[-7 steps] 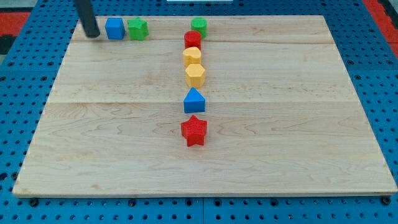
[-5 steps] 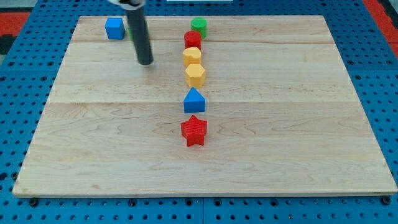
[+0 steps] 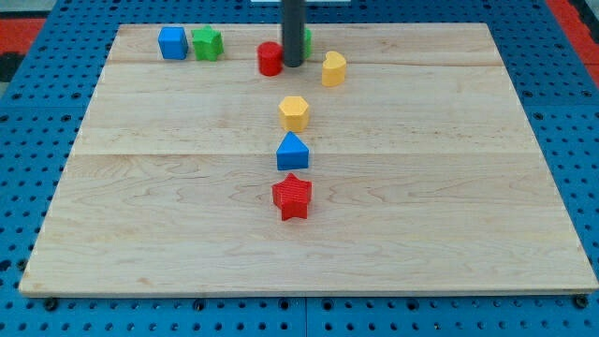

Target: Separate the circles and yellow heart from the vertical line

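Observation:
My tip [image 3: 292, 64] stands near the board's top, between the red circle [image 3: 270, 58] on its left and the yellow heart [image 3: 333, 68] on its right. The green circle [image 3: 306, 39] sits just behind the rod, mostly hidden by it. Below, a vertical line remains: the yellow hexagon [image 3: 294, 113], the blue house-shaped block [image 3: 292, 152] and the red star [image 3: 292, 197].
A blue square block [image 3: 172, 43] and a green star block [image 3: 207, 43] sit side by side at the top left of the wooden board [image 3: 468, 187]. Blue pegboard surrounds the board.
The rod swept from the top left across to the top of the line. The red circle has moved left and the yellow heart has moved right and up, out of the line.

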Tool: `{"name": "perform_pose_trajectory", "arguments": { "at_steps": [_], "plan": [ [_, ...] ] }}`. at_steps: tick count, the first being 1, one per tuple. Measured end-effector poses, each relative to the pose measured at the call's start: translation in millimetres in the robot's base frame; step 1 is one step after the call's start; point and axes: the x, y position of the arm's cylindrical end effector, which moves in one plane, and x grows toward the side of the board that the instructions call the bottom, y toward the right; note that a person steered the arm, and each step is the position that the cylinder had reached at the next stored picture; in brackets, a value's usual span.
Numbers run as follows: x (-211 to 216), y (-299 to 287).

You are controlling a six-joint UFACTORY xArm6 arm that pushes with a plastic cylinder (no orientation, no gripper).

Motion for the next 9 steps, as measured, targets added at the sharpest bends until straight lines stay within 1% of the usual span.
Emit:
{"name": "perform_pose_trajectory", "arguments": {
  "at_steps": [1, 2, 3, 4, 5, 6, 7, 8, 9],
  "plan": [
    [0, -22],
    [-4, 86],
    [-23, 112],
    [-37, 79],
    [-43, 23],
    [-44, 30],
    [-51, 9],
    [-50, -45],
    [-49, -50]
  ]
}}
